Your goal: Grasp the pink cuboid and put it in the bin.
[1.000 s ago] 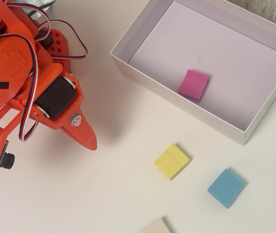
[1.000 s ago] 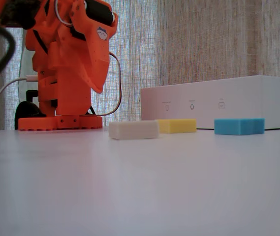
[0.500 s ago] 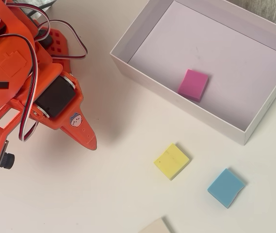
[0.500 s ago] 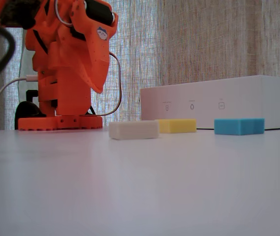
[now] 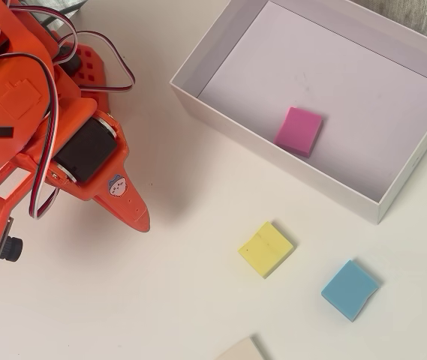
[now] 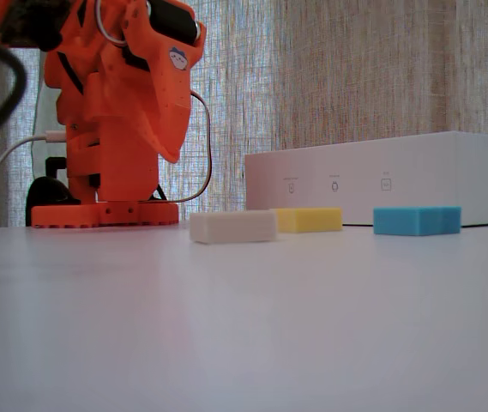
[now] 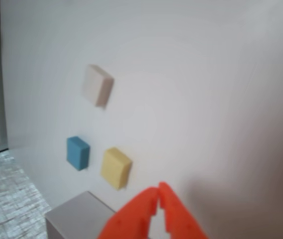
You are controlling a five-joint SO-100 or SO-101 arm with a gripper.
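The pink cuboid (image 5: 299, 130) lies in the bin (image 5: 288, 176); gripper (image 7: 158, 190) closed, empty.

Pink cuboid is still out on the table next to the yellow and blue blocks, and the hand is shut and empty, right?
Not quite: the overhead view shows the pink cuboid lying inside the bin, not on the table. The yellow block and blue block are outside; the hand is shut and empty.

Orange printed arm (image 5: 40, 127), black servos, looped white cables, small sticker.
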